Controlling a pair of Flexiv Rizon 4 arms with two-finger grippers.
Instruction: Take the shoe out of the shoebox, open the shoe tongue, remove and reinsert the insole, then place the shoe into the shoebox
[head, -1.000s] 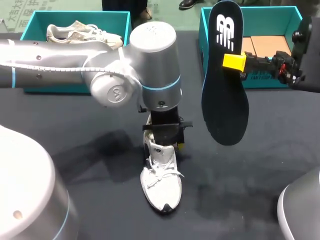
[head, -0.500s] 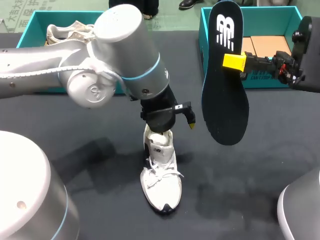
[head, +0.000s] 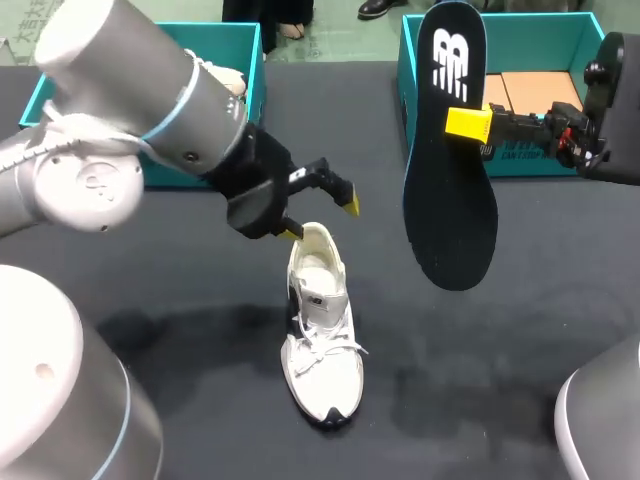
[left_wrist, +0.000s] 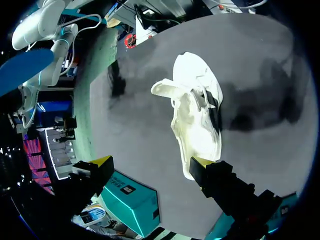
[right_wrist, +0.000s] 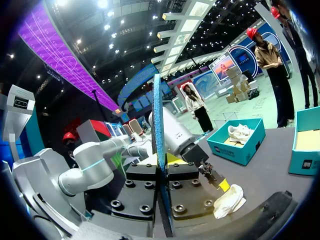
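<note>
Shoe (head: 322, 330) sits on the worktop (head: 500, 350). The insole (head: 450, 160) hangs up and right of it, right fingers (head: 467, 123) clamped at its middle. It looks light and floppy, so mid-length seems the best grip. Our left fingers (head: 349, 203) are spread apart and empty, just behind the shoe's heel. Right wrist view shows the insole edge-on; head view shows its face.

This looks like a big show hall, the kind used for fairs. The right wrist view shows a very high roof (right_wrist: 165, 30) with rows of small lights (right_wrist: 125, 47), a long purple band (right_wrist: 50, 50) that glows, and bright picture walls (right_wrist: 225, 62). The dark table (head: 520, 340) holds a teal shoebox (head: 235, 42) at 11 o'clock and a second shoebox (head: 540, 35) at 1 o'clock.
</note>
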